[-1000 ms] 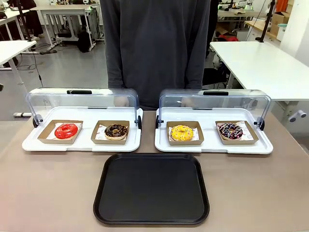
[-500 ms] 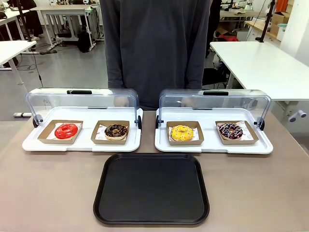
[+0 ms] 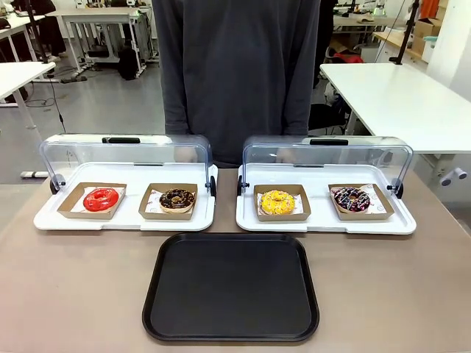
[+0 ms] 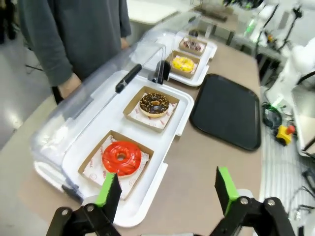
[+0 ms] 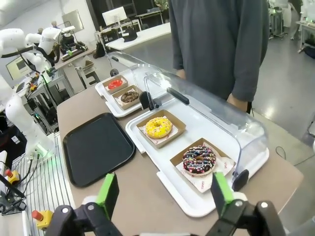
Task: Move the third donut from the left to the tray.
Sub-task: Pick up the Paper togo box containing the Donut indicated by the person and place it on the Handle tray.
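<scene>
Your third donut (image 3: 277,201) sits at one o'clock from the tray (image 3: 230,290); left gripper (image 4: 167,189) and right gripper (image 5: 165,194) fingers spread.

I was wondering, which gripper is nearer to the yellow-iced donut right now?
Right. The right gripper hovers near the white tray holding the yellow-iced donut; the left gripper hovers by the red donut, at the row's far end.
</scene>
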